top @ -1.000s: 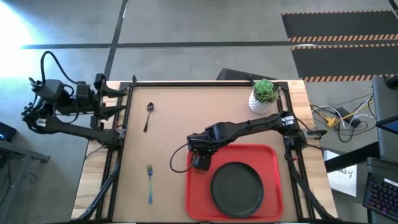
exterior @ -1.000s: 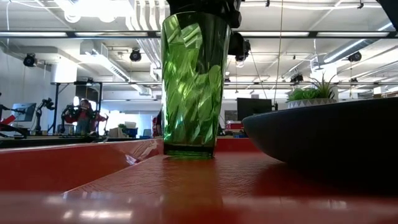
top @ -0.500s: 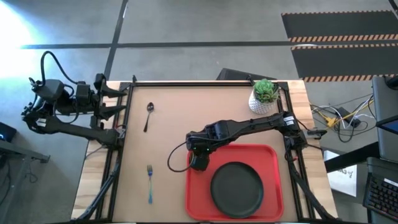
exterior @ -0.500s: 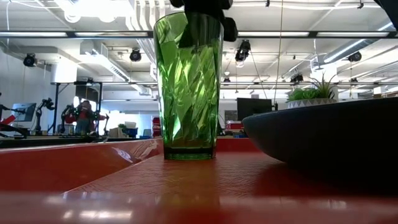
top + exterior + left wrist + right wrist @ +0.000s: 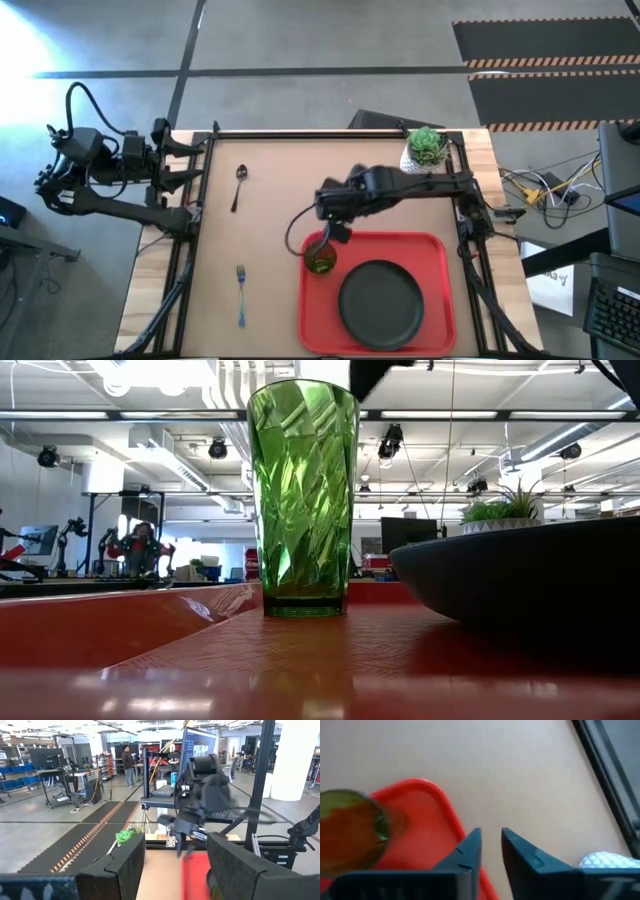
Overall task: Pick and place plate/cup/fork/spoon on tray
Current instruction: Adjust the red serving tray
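Cup stands upright in the red tray's upper-left corner beside the plate; my right pincer, fingers slightly apart, empty, should lift clear before seeking the spoon at upper left.

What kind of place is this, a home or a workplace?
Probably a robotics lab or workshop: exposed ceiling ducts, other workstations with a monitor, and a person standing on the open concrete floor.

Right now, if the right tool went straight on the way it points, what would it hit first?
Probably bare table. The right tool points just past the tray corner, the cup off to one side; depth is unclear.
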Motion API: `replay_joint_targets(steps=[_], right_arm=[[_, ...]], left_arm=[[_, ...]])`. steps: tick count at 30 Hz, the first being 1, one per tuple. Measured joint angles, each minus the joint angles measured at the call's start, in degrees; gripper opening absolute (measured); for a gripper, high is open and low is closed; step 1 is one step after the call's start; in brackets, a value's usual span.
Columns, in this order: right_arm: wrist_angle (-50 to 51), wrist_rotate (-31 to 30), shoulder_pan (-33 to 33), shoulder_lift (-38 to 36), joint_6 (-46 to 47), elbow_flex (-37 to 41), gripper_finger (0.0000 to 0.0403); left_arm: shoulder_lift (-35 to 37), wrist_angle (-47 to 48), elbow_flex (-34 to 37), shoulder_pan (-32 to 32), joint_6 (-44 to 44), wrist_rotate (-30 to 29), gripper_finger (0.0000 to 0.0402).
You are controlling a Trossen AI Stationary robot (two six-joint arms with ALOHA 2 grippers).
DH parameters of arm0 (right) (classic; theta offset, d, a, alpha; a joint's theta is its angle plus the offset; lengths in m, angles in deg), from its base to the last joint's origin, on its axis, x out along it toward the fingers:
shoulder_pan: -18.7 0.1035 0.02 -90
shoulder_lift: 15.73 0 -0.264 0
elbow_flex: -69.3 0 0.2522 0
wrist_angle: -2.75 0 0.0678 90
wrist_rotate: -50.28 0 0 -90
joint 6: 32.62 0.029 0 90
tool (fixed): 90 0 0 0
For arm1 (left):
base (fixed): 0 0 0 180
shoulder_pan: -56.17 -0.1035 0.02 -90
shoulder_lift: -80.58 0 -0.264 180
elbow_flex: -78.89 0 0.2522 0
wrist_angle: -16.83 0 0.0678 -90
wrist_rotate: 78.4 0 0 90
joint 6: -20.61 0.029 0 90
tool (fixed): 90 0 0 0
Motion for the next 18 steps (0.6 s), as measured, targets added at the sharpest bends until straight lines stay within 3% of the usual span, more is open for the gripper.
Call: replay_joint_targets(steps=[5, 13, 18], right_arm=[[-1.5, 7.0, -1.3, -1.2, -2.9, 3.5, 0.0011], [-0.8, 11.8, -3.8, -4.5, -0.6, 21.8, 0.0008], [-8.1, 15.2, -5.9, -10.6, 1.1, 34.6, 0.0008]], left_arm=[[0.0, 0.2, 0.0, 0.0, 0.0, 0.0, 0.0195], [0.1, 1.9, 0.1, 0.0, 0.0, 0.0, 0.0195], [0.1, 1.9, 0.1, 0.0, 0.0, 0.0, 0.0195]])
